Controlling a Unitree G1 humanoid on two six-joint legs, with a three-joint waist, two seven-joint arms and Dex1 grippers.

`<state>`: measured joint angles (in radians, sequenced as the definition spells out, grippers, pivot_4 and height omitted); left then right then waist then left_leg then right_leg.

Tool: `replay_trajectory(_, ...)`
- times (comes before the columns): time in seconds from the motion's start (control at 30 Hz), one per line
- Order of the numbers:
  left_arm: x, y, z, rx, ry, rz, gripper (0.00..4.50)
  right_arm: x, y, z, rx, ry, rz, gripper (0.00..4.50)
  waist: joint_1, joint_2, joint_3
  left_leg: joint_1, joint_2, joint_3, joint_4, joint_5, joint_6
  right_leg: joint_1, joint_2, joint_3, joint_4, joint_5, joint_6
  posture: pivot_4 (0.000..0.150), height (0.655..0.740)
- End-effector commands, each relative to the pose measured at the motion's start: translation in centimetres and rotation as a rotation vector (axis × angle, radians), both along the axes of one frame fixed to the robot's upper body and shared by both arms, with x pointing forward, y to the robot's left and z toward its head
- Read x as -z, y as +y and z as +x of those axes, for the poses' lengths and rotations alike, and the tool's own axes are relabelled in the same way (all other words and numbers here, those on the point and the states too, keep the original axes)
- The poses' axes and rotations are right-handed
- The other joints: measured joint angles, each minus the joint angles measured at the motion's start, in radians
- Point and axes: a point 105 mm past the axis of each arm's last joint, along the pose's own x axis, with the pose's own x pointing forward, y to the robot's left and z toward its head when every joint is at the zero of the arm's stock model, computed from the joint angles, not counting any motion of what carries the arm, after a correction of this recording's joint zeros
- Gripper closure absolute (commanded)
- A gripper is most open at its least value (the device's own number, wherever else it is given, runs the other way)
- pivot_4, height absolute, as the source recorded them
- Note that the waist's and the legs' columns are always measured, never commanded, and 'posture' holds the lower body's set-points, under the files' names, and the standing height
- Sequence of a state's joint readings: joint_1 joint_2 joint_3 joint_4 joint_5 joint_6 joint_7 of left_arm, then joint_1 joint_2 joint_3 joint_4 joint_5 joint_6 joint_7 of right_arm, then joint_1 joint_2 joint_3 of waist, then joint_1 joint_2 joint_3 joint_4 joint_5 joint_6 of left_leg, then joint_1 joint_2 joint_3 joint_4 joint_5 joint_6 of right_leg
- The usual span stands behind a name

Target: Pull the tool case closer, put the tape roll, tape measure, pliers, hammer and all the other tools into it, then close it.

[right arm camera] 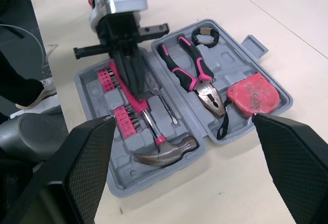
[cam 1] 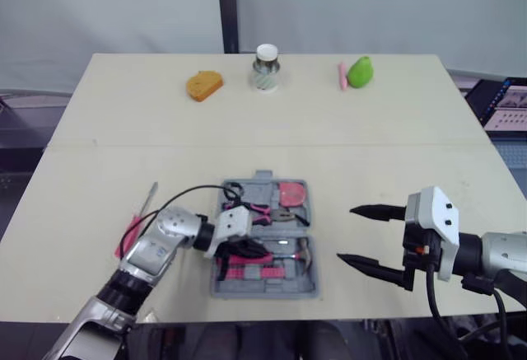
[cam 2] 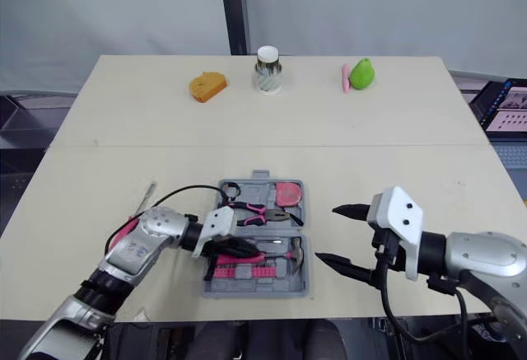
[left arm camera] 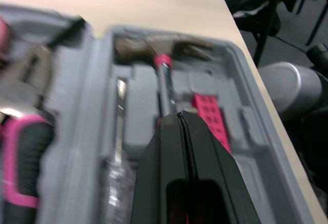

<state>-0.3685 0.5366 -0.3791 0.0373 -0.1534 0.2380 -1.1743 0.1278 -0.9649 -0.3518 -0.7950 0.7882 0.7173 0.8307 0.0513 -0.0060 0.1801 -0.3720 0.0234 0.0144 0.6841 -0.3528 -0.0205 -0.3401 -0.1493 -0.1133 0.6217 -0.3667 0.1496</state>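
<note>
Grey tool case (right arm camera: pixel 236 60) open flat near the tabletop's (cam 1: pixel 247 121) front edge. In one half, black tape roll (right arm camera: pixel 206 36), pink-handled pliers (right arm camera: pixel 192 75) and red tape measure (right arm camera: pixel 253 96) side by side; in the other, hammer (right arm camera: pixel 154 129) beside pink bit racks (right arm camera: pixel 123 116). Outside, just left of the case, pink-handled screwdriver (cam 1: pixel 136 220) flat on the tabletop.

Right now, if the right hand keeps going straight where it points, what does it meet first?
Probably the open tool case, near the hammer head. The right hand points at it with nothing between, though its height is unclear.
</note>
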Motion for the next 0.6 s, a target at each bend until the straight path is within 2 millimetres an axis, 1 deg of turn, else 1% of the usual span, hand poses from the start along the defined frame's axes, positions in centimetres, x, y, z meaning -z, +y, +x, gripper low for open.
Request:
replay_trajectory(0.03,0.1,-0.1,-0.4,0.031,-0.027,0.027,4.47,-0.5,0.4,-0.2,-0.008,-0.044,0.002,0.0,0.001,0.0,0.0,0.0,0.0,0.0,0.0,0.0,0.0,0.0,0.0,0.0,0.0,0.0,0.0,0.15,0.74)
replay_trajectory(0.23,0.9,0.2,0.6,-0.004,-0.062,0.078,4.47,-0.5,0.4,-0.2,-0.006,-0.046,0.001,0.0,0.001,0.0,0.0,0.0,0.0,0.0,0.0,0.0,0.0,0.0,0.0,0.0,0.0,0.0,0.0,0.15,0.74)
replay_trajectory(0.4,1.5,0.2,0.6,-0.003,-0.059,0.104,4.47,-0.5,0.4,-0.2,-0.004,-0.047,0.001,0.0,0.002,0.0,0.0,0.001,0.0,0.0,0.0,0.0,0.0,0.001,0.0,0.0,0.0,0.0,0.0,0.15,0.74)
replay_trajectory(0.5,1.5,0.1,0.3,0.003,-0.045,0.095,4.47,-0.4,0.4,-0.2,-0.002,-0.047,0.0,0.0,0.002,0.0,0.0,0.001,0.0,0.0,0.0,0.0,0.0,0.001,0.0,0.0,0.0,0.0,0.0,0.15,0.74)
replay_trajectory(0.6,1.5,0.0,0.5,-0.009,-0.046,0.091,4.47,-0.4,0.4,-0.2,-0.001,-0.048,0.001,0.0,0.002,0.0,0.0,0.001,0.0,0.0,0.0,0.0,0.0,0.001,0.0,0.0,0.0,0.0,0.0,0.15,0.74)
